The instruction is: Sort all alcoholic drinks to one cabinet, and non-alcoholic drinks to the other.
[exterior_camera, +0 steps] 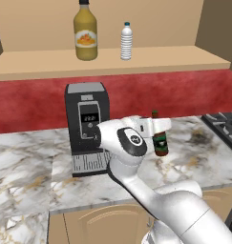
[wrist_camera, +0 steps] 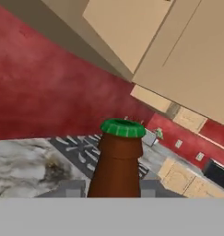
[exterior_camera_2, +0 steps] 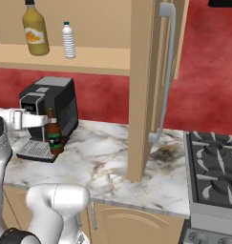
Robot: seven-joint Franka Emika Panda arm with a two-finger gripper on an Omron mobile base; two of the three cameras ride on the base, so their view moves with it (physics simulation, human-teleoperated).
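Presently the brown beer bottle (exterior_camera: 160, 141), green-capped and green-labelled, stands upright at the marble counter (exterior_camera: 26, 176), just right of the black coffee machine (exterior_camera: 86, 125) and in front of the red backsplash (exterior_camera: 36, 102); whether its base touches the counter cannot be told. The gripper (exterior_camera: 159, 125) is closed narrowly about the bottle's neck, its dark fingertips (wrist_camera: 72, 189) flanking the brown glass in the hand view. Above, on the long tan shelf of the wide cabinet (exterior_camera: 151, 59), the yellow juice bottle (exterior_camera: 85, 32) and the small ribbed water bottle (exterior_camera: 126, 42) stand upright, near each other but apart. To the right, a tan cabinet door (exterior_camera_2: 148, 86) hangs open, beside the stove (exterior_camera_2: 215, 167).
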